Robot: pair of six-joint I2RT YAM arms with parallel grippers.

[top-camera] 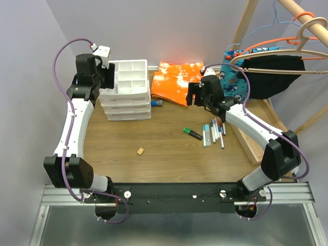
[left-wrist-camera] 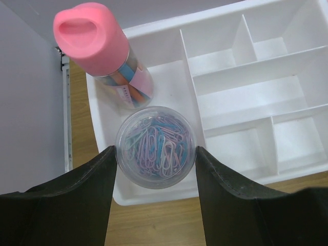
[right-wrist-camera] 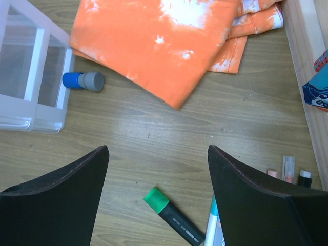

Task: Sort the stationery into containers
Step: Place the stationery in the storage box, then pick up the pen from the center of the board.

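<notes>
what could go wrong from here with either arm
1. The left gripper is shut on the clear round tub of coloured paper clips, right beside the upright clear pink-capped bottle in the white divided top tray. Opening or lifting away could knock that bottle over.
2. The open right gripper hangs above the black green-capped marker, which lies close to a slim white pen. A grasp there might catch both.

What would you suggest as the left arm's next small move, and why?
Probably open the left gripper and lift clear: the paper-clip tub it grips seems already seated in an end compartment of the white tray, beside the pink-capped bottle.
</notes>
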